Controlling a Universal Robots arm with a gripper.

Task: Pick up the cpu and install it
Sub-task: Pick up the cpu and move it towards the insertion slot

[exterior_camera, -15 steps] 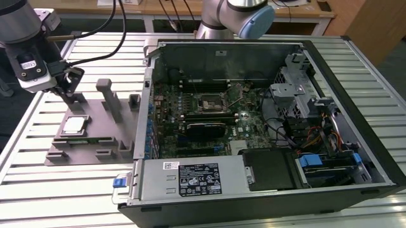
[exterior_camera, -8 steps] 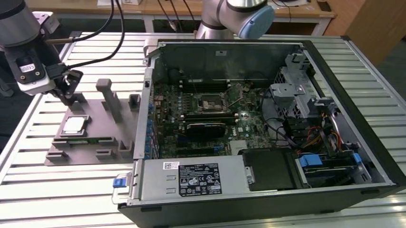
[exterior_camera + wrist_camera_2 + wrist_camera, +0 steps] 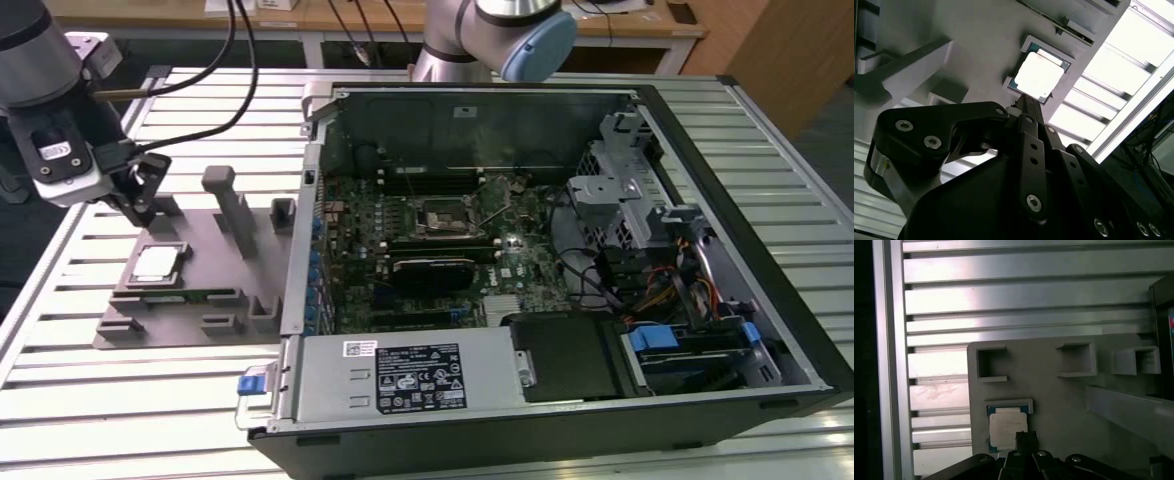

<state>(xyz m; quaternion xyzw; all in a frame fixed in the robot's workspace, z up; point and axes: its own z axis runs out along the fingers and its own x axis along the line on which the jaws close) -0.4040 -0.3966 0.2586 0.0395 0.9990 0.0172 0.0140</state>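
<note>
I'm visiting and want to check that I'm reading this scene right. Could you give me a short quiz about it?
1. True or false: the chip already sits inside the computer case.
2. The chip lies on: A) a grey tray; B) the green board; C) the floor.
3. Fill in: the gripper is nearest to the ____.
Key: 1 false; 2 A; 3 chip.
</note>
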